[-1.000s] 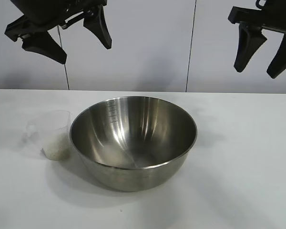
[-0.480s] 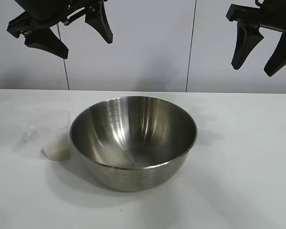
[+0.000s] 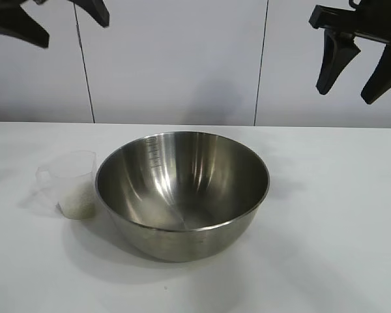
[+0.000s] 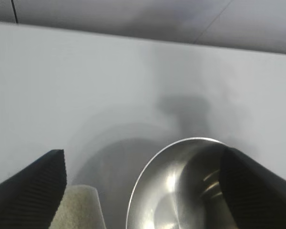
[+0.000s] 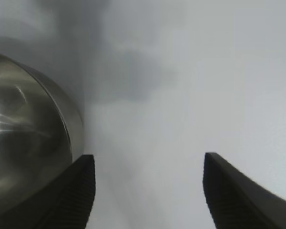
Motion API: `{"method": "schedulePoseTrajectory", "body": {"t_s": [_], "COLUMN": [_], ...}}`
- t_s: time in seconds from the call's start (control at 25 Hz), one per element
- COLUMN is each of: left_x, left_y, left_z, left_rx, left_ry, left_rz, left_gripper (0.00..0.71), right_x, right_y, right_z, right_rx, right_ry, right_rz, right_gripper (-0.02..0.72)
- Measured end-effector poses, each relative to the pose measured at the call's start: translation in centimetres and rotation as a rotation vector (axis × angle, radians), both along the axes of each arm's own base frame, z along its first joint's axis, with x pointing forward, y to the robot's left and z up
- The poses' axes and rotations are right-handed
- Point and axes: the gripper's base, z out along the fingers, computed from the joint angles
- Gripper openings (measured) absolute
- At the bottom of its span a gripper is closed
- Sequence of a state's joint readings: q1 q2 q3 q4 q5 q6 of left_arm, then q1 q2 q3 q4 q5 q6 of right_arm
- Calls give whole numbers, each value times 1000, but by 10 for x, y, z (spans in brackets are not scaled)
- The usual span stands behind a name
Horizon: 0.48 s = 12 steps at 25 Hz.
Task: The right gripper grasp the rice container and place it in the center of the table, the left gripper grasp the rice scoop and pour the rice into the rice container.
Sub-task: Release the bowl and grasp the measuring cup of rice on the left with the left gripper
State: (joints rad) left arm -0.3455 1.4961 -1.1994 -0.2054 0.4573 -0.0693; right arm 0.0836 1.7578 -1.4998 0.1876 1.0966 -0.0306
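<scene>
Rice container (image 3: 182, 192): large shiny steel bowl, upright on the white desk (image 3: 326, 215), about mid-desk in the exterior view; measuring marks on its inner far-left wall; no heap of grains seen inside.
Rice scoop (image 3: 70, 184): small clear plastic cup with a side handle, upright on the desk just beside the container's left wall; whether the two touch cannot be told.
Rice (image 3: 78, 201): white grains filling the lower part of the scoop.
Left gripper (image 3: 52, 16): at the top-left corner of the exterior view, only its two dark fingertips inside the picture; fingers spread wide, nothing between them.
Left gripper to scoop: the scoop stands well below it on the desk, apart from it. In the left wrist view the gripper's (image 4: 143, 188) ribbed fingers frame the scoop's rice-filled mouth (image 4: 78, 210) and the container's rim (image 4: 178, 191) from above, touching neither.
Right gripper (image 3: 357, 70): high at the upper right of the exterior view, fingers pointing down and spread, empty.
Right gripper to container: the container sits lower and to the left, well apart. In the right wrist view the bowl's wall (image 5: 33, 143) lies to one side of the gripper (image 5: 148, 191), outside the gap between the fingers; bare desk lies in that gap.
</scene>
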Motion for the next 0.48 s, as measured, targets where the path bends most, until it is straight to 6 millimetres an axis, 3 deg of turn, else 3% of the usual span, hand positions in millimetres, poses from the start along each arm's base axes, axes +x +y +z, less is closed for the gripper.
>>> {"method": "schedulePoseTrajectory", "body": {"t_s": [0.04,0.16,0.48], "left_x": [-9,-35,-107], "left_y": [4,17,53], "left_z": [2,-17,-106], "left_rx": [18,43,36], "left_ry": [-46,-140,-478], "left_rz": [-6,2,71], "left_gripper": [624,623,623], "right_x": [0,1,2], "right_y": [0,0,0], "right_z": [0,0,1], "right_rx": [0,0,1], "right_ry": [0,-8,-19], "right_rz": [0,-2,-3], "right_gripper": [452,452,452]}}
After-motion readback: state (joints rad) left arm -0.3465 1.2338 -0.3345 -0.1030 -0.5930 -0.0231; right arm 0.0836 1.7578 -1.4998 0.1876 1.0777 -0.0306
